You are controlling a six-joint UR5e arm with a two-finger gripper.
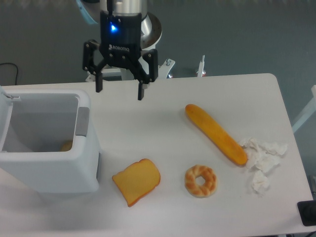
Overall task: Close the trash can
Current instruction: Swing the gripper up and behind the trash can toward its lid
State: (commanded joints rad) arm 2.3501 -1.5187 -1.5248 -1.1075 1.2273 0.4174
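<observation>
White table (163, 123) w/ grey floor behind. Gripper (119, 94) jaws spread apart, holding nothing, above table's far edge. Trash can (47, 168) sits at left edge, mouth open upward, lid raised on left, grey latch facing right.
</observation>
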